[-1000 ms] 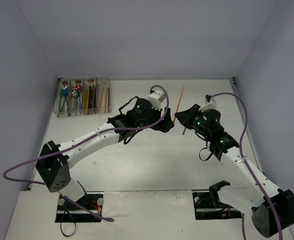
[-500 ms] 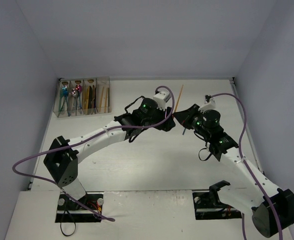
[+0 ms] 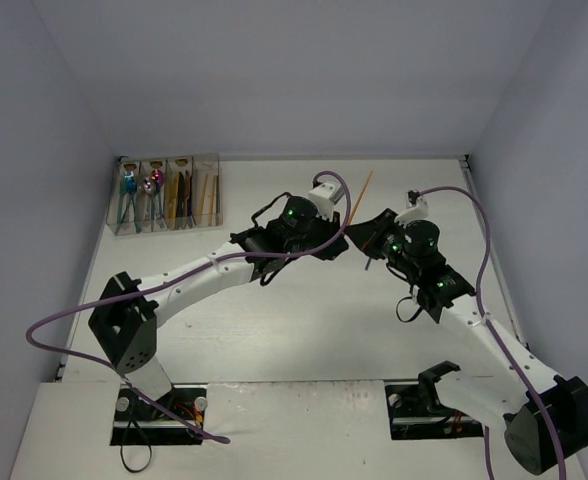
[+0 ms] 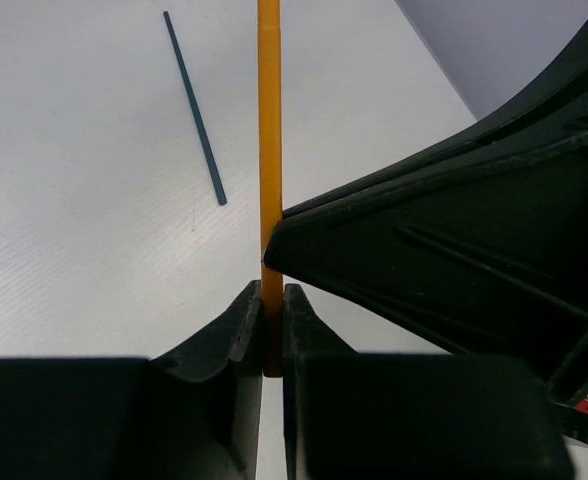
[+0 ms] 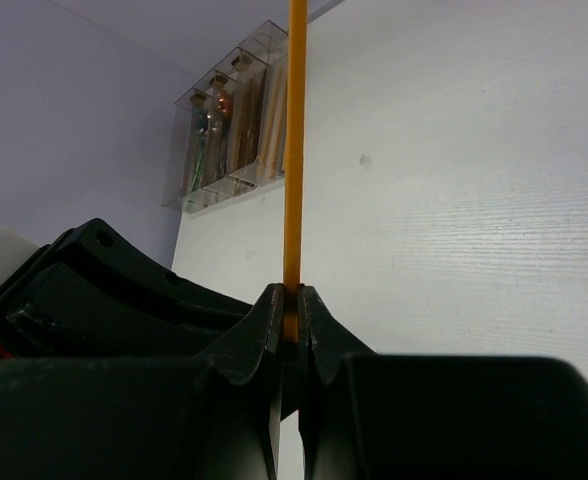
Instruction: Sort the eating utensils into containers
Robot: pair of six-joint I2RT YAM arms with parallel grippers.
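A thin orange stick (image 3: 361,192) is held in the air over the middle of the table, pointing toward the back. My left gripper (image 3: 341,238) is shut on its lower end, and the stick (image 4: 269,150) runs straight up from between the fingers. My right gripper (image 3: 358,236) is shut on the same stick (image 5: 295,150), right beside the left one. The two grippers (image 4: 271,300) (image 5: 291,300) almost touch. The containers (image 3: 166,194) stand in a row at the back left with several utensils inside, and also show in the right wrist view (image 5: 236,120).
A thin dark teal stick (image 4: 194,105) lies on the white table beyond the grippers. In the top view it lies just under the right wrist (image 3: 367,264). Grey walls close the table on the left, back and right.
My left gripper has moved right to the orange stick and shut on it. The right gripper has stayed shut on the stick, nearly still.
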